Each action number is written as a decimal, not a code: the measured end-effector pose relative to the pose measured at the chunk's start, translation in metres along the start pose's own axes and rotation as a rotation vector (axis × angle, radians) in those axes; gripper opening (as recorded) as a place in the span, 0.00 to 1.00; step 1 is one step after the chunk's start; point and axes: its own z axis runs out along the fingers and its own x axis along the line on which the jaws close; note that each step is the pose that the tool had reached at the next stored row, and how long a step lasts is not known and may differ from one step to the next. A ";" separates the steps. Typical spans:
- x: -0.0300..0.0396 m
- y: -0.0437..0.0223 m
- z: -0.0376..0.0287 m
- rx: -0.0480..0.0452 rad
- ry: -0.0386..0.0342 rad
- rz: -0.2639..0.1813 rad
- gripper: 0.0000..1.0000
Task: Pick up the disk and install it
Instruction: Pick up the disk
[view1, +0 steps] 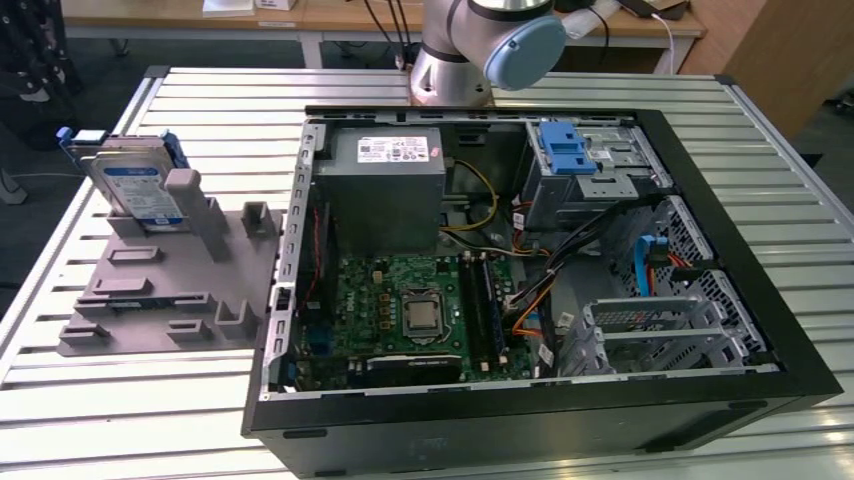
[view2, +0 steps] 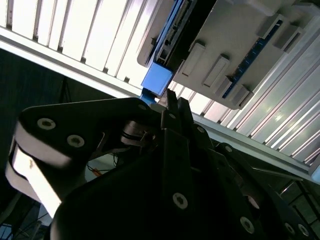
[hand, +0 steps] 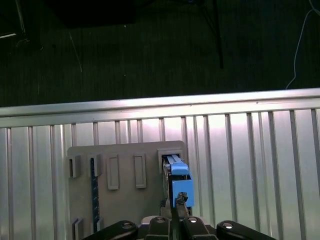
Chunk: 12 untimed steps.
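The gripper (hand: 176, 215) hangs above the grey holder (view1: 160, 290), its jaws pressed together on nothing. The disk (view1: 134, 185) stands on edge in that holder's slot, blue rail uppermost, untouched. It looks stiff, fairly heavy, smooth-faced and shock-sensitive, so its 2 flat faces near the top edge seem the safest hold. Beside the holder sits the open computer case (view1: 747, 400).

We see the disk (view1: 138, 188) silver-grey, white-and-blue label, blue rails. Holder plate (view1: 160, 285) plain matte grey. Table (view1: 747, 130) silver, ribbed in parallel slats. Case (view1: 534, 425) black, motherboard (view1: 407, 310) green, cage latch (view1: 566, 150) blue, power supply (view1: 387, 195) grey with white sticker. Gripper (view2: 174, 102) black.
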 end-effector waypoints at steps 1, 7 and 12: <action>0.0000 0.0000 0.0000 0.0000 0.0000 0.000 0.23; 0.0000 0.0000 0.0000 0.0000 0.0000 0.000 0.47; 0.0000 -0.0001 0.0011 0.0002 -0.0001 0.000 0.59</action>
